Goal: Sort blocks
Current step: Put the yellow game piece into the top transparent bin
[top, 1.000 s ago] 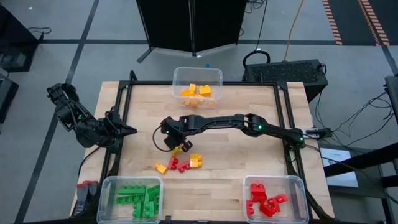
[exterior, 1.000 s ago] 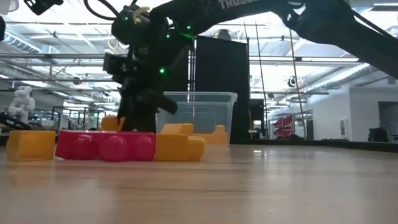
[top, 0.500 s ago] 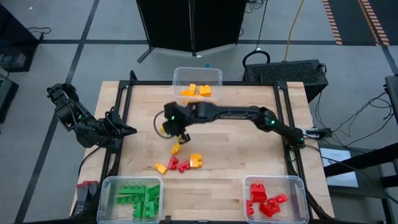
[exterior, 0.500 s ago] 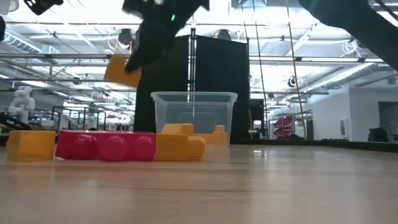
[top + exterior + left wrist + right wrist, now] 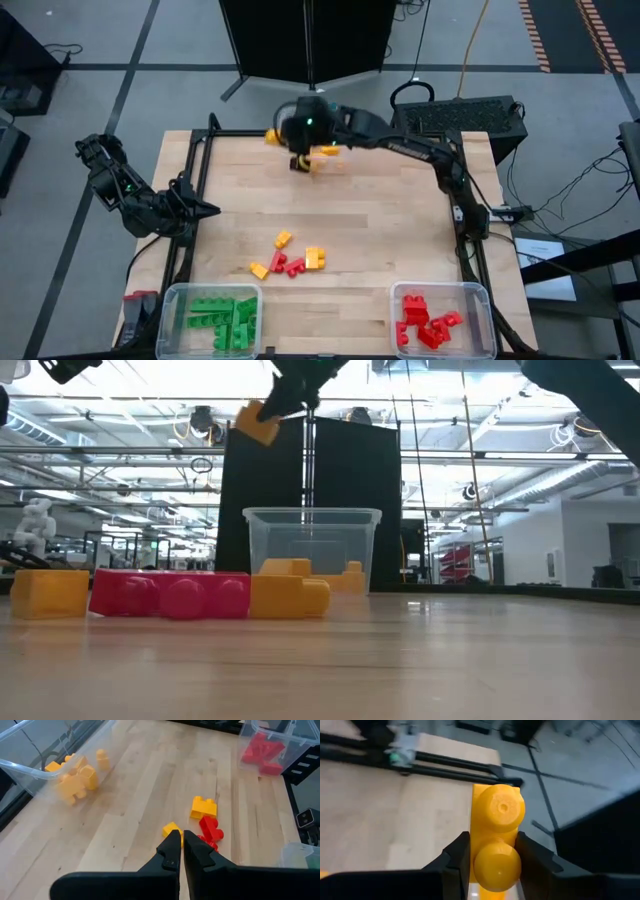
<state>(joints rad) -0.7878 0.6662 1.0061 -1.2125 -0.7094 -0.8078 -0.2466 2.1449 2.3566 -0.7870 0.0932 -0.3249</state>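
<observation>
Gripping yellow block (image 5: 496, 840), right end effector (image 5: 492, 851) raised.

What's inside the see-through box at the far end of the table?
Yellow-orange blocks lie at the bottom of the clear bin. From above, the right end effector, holding another yellow block, covers most of the bin, so the count is hidden.

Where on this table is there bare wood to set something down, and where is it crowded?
Bare wood runs between the loose blocks and the table's right rail, and between the green bin and red bin. Crowded: the far edge, where the right gripper holds a yellow block over the bin of yellow blocks.
</observation>
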